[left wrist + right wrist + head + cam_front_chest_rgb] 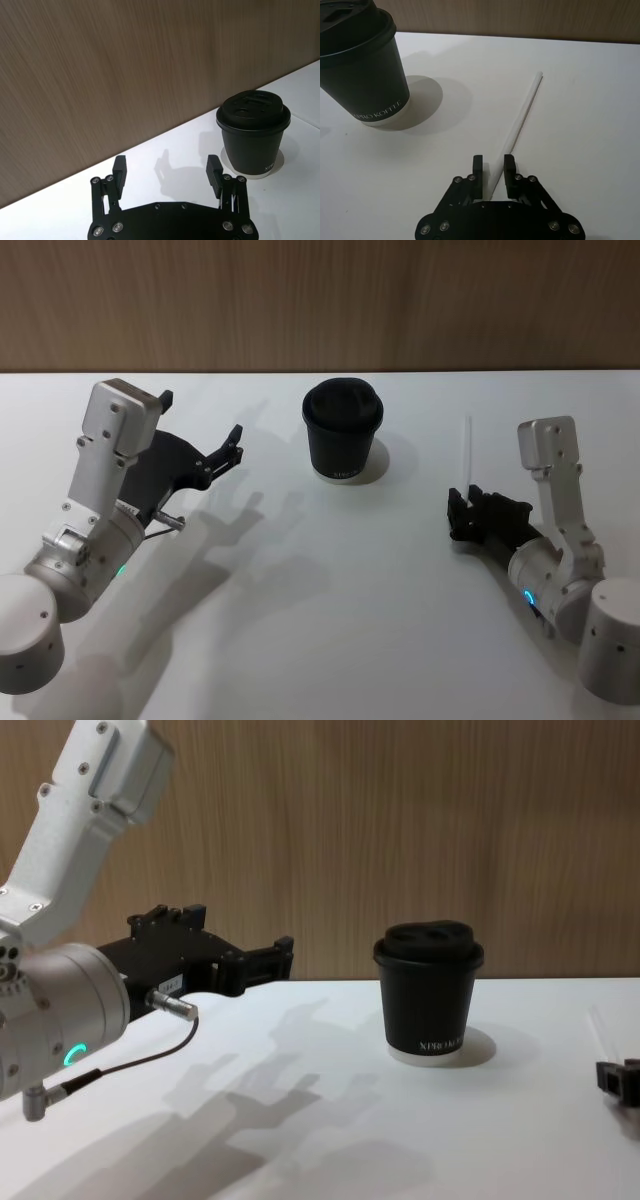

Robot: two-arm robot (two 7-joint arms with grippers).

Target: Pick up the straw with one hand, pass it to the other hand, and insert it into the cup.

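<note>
The black lidded cup (342,440) stands upright at the middle back of the white table (330,620); it also shows in the chest view (428,990). The thin white straw (466,452) lies flat to the cup's right and points away from me. My right gripper (462,512) sits low on the table at the straw's near end. In the right wrist view its fingers (478,172) are narrowed around the straw (522,112), not shut on it. My left gripper (236,445) hovers open and empty left of the cup, pointing toward it (167,172).
A wooden wall (320,300) runs along the table's back edge. A thin black cable (130,1065) hangs under the left wrist. Bare tabletop lies between the two arms, in front of the cup.
</note>
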